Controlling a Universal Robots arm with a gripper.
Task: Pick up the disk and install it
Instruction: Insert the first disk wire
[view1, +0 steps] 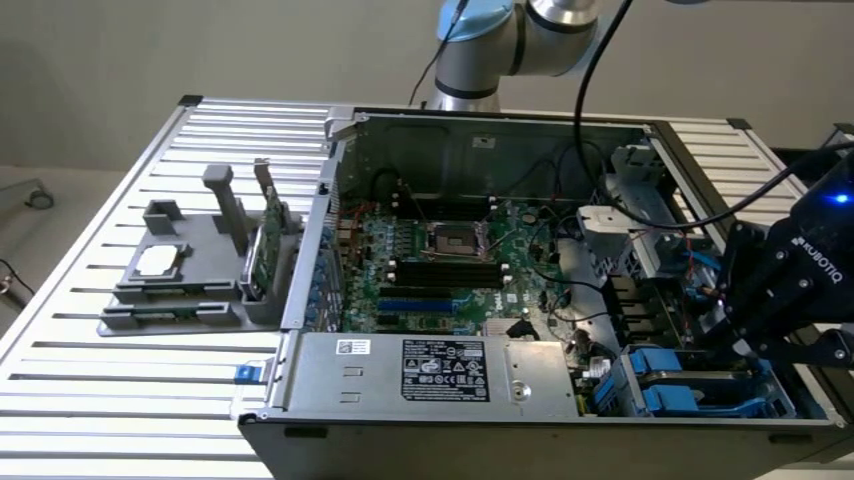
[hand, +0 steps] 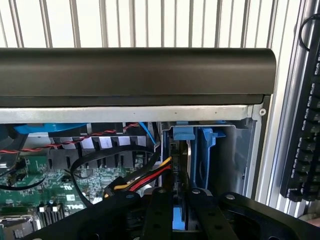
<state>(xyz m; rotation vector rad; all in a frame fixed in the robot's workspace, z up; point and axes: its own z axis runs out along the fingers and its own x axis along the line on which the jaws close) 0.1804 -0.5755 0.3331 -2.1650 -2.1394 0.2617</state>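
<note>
Snagging looks the likeliest trouble: the red, yellow and black cable bundle (hand: 142, 181) lies just beside the drive bay (hand: 235, 160), and a tilted entry could jam the carrier against the bay's walls. The fingers (hand: 161, 210) pinch narrow on the disk (hand: 181, 160). It stands on edge at the bay mouth, dark metal framed in blue plastic, inside the computer case (view1: 320, 250) at the exterior view's right.
</note>
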